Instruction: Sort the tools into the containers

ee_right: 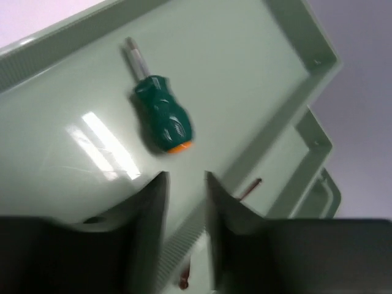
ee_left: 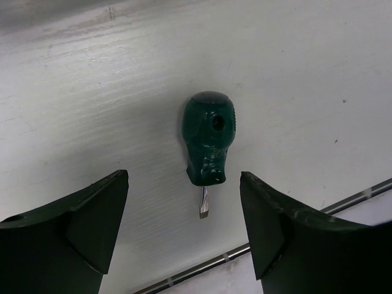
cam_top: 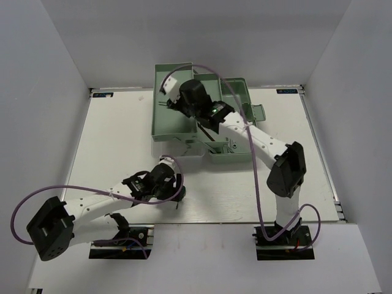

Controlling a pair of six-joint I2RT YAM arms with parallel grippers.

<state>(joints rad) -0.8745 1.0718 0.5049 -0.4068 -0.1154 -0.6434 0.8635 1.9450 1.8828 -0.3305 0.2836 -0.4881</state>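
Left hand (ee_left: 184, 184), released with fingers wide, hovers over the green-handled screwdriver (ee_left: 208, 138) lying on the tabletop (ee_left: 306, 73), blade toward 6 o'clock. It is better to advance toward 12 o'clock and lower, closing on the thick handle, not the blade.

White table (cam_top: 116, 147) with toolbox (cam_top: 166, 122), two screwdrivers (ee_left: 208, 138) (green-handled)

Open table (ee_left: 294, 73) either side of screwdriver (ee_left: 208, 138), tray (ee_right: 306, 43) walls hemming second screwdriver (ee_right: 162, 116), open above.
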